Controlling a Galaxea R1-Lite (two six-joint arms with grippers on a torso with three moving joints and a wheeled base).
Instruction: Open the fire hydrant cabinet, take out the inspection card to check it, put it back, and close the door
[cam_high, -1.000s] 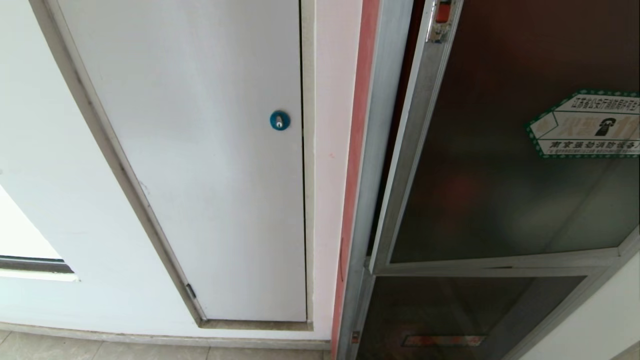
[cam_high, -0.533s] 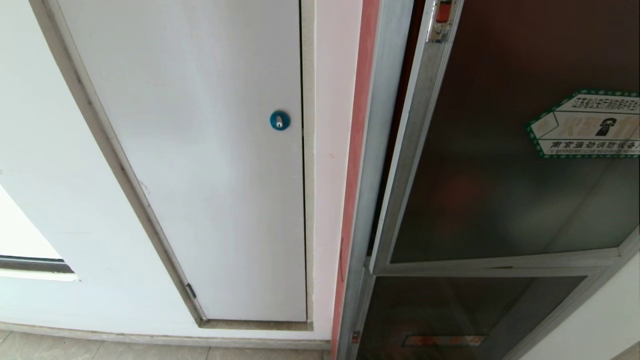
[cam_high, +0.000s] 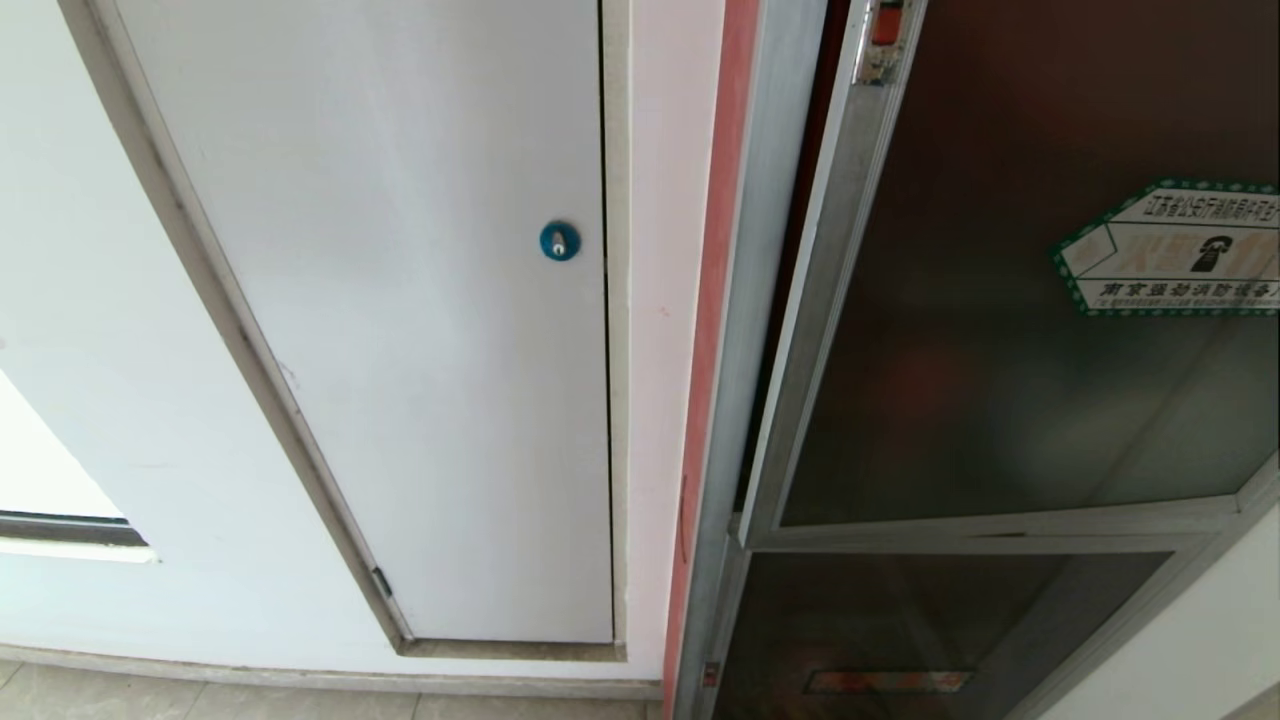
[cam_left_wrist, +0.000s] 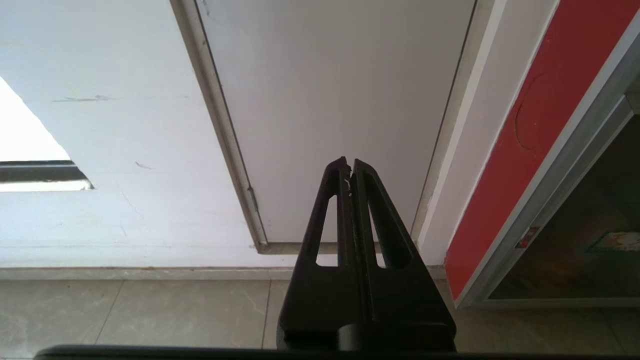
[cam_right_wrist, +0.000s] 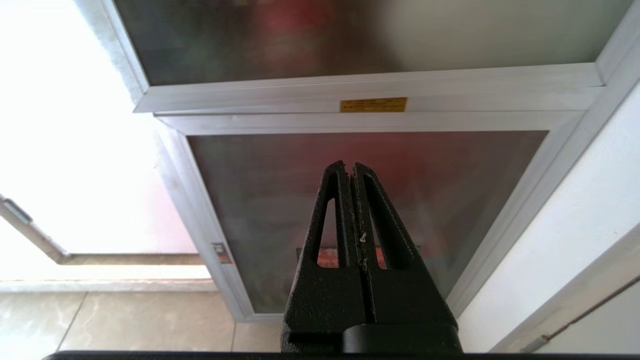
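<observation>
Your door (cam_high: 1010, 300) fills the right half of the head view, its tall frame edge slightly ajar. The right claw (cam_right_wrist: 350, 167), pressed together, points at the lower panel (cam_right_wrist: 370, 200) beneath it; reach upward. The left claw (cam_left_wrist: 348, 164), together, faces the white door (cam_left_wrist: 335, 100).
</observation>
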